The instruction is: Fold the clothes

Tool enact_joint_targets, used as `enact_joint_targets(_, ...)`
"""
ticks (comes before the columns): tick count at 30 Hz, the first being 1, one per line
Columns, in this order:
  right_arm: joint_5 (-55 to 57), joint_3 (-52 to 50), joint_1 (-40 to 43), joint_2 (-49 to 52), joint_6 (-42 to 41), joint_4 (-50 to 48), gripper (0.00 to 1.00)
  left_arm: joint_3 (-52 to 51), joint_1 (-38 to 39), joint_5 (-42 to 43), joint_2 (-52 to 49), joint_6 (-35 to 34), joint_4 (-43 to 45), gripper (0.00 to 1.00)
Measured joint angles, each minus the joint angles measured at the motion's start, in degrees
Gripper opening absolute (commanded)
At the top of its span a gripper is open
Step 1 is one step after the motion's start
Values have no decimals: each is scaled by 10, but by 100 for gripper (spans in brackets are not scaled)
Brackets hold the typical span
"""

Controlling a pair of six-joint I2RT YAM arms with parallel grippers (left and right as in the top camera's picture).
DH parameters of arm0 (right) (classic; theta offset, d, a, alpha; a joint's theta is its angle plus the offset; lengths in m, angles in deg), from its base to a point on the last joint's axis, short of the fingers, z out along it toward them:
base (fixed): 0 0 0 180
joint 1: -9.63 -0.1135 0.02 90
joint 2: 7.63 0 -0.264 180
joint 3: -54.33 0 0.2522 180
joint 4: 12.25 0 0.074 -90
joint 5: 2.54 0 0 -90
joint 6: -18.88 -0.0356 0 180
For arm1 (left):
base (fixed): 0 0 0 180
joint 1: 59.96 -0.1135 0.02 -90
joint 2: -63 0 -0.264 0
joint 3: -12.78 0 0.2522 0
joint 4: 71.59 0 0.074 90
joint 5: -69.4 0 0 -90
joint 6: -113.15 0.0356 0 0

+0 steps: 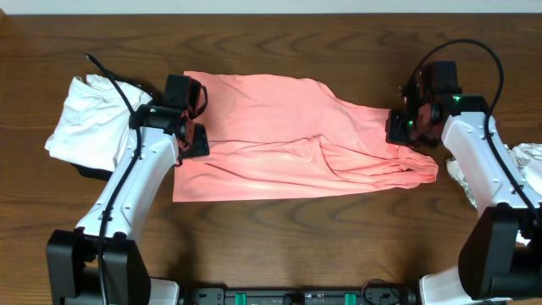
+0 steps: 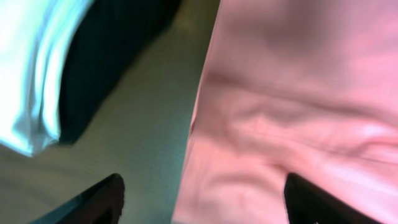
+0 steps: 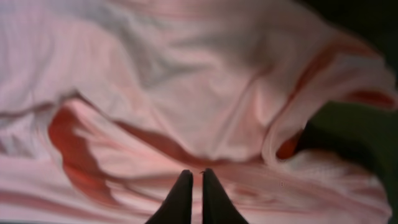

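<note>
dark wood table (image 1: pixel 279 246) under the salmon garment (image 1: pixel 271 152); left fingers (image 2: pixel 93 202) spread wide, right fingers (image 3: pixel 180 199) pressed together.

White shells over black joints clothe the left arm (image 1: pixel 135 182) and the right arm (image 1: pixel 489 165); each rises from a blocky black base (image 1: pixel 89 264); a black cable (image 1: pixel 112 78) loops off each wrist; small green lights (image 1: pixel 412 124) glow there; the right gripper (image 3: pixel 194 173) ends in two dark, tapered fingers (image 3: pixel 181 200).

White crumpled garment (image 1: pixel 85 123) at left, patterned white cloth (image 1: pixel 529 158) at right edge, dark wooden table (image 1: pixel 279 246)
</note>
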Motion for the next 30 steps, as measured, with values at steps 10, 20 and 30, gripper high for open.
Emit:
enact_joint_targets(10,-165,3,0,1,62,-116,19,67,-55,119,-24,55,97,87)
enact_joint_targets(20,-247,6,0,1,84,-108,20,292,-90,226,-203,138,139,87)
enact_joint_targets(30,-243,7,0,1,105,-57,19,310,-114,247,-352,153,222,86)
